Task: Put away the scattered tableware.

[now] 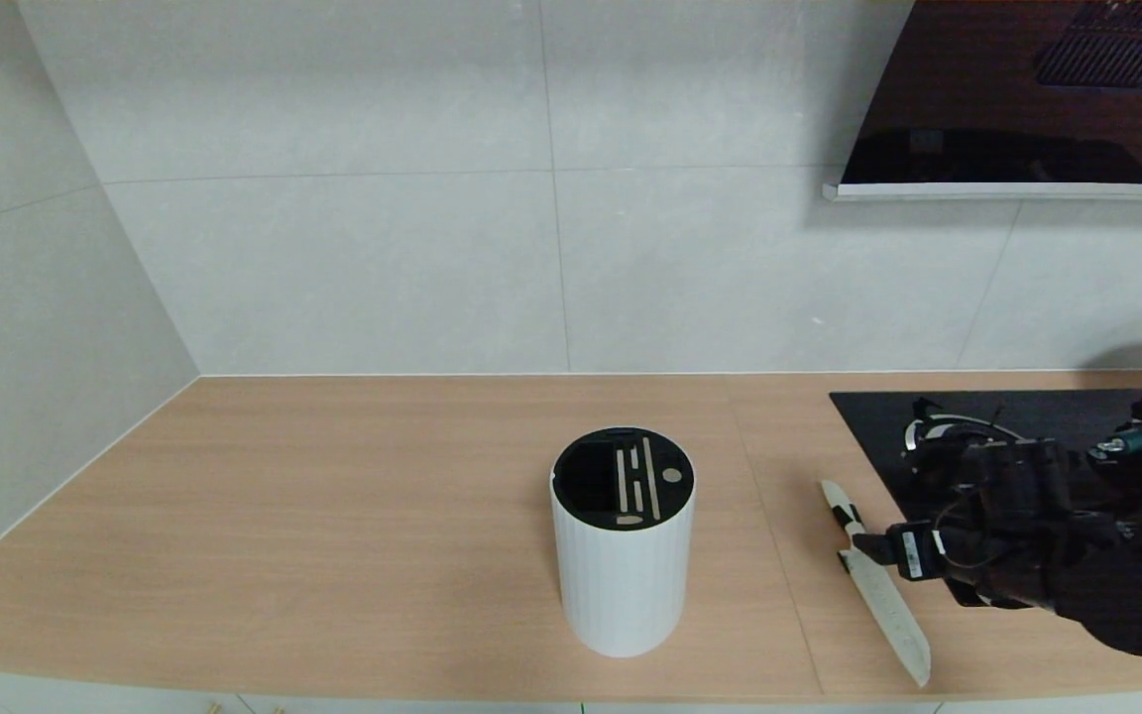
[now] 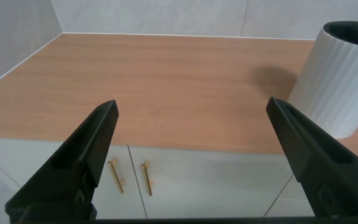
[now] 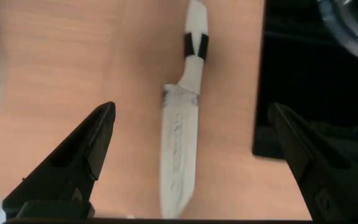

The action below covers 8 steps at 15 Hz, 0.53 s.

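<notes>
Two grippers, both spread wide and holding nothing. Nearest, out in front of the counter (image 1: 333, 496) edge and above the cabinet doors, the left gripper (image 2: 191, 106), with the holder (image 2: 337, 81) off to one side of it. Next, one knife (image 1: 878, 585) lying flat at the right of the counter, blade tip close to the front edge, handle pointing away toward the wall. Directly over it the right gripper (image 3: 191, 112), one finger on each side of the knife (image 3: 182, 143) about where blade meets handle, touching neither. Probably light and stiff; pale blade perhaps ceramic or coated, so likely slick and liable to chip at the edge if knocked. Best taken on the handle, at or just behind the black band, pinched across its narrow width, keeping the pads off the cutting edge and leaving the blade free to go tip-first into a slot. Lying so flat, not much height to grip, so some scraping on the wood to be expected. Farther in and well to the left, the holder (image 1: 623, 555), upright, white ribbed wall, black top with a square opening, narrow slots and a round hole. Farthest, just beside the handle end, the black cooktop (image 1: 1027, 416).
</notes>
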{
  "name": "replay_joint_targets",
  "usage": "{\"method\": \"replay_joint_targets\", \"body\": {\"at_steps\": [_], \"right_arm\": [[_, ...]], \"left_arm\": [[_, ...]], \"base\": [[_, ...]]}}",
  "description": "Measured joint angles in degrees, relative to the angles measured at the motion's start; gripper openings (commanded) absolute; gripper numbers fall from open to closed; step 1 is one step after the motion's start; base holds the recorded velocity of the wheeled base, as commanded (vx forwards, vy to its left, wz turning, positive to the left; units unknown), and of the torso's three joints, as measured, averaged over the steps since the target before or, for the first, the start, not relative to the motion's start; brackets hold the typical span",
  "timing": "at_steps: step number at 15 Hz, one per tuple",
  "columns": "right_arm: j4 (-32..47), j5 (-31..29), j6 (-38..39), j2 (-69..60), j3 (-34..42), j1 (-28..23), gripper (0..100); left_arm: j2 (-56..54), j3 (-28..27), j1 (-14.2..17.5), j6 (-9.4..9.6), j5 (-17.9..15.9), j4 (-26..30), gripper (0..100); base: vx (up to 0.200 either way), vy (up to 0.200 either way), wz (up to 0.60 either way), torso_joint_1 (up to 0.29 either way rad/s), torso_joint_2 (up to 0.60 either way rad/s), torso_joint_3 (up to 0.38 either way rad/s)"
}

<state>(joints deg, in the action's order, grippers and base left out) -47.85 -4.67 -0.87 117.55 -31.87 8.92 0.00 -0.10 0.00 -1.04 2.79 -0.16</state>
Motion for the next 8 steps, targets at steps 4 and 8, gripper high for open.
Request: {"method": "replay_joint_targets", "body": {"at_steps": [4, 8], "right_arm": [[-9.0, -0.4, 0.0, 9.5, 0.1, 0.2, 100], [-11.2, -0.5, 0.1, 13.4, -0.6, 0.4, 100]], "left_arm": [[0.0, 0.0, 0.0, 0.0, 0.0, 0.0, 100], [0.0, 0.0, 0.0, -0.02, 0.0, 0.0, 100]], "base": [[0.0, 0.0, 0.0, 0.0, 0.0, 0.0], [0.0, 0.0, 0.0, 0.0, 0.0, 0.0]]}}
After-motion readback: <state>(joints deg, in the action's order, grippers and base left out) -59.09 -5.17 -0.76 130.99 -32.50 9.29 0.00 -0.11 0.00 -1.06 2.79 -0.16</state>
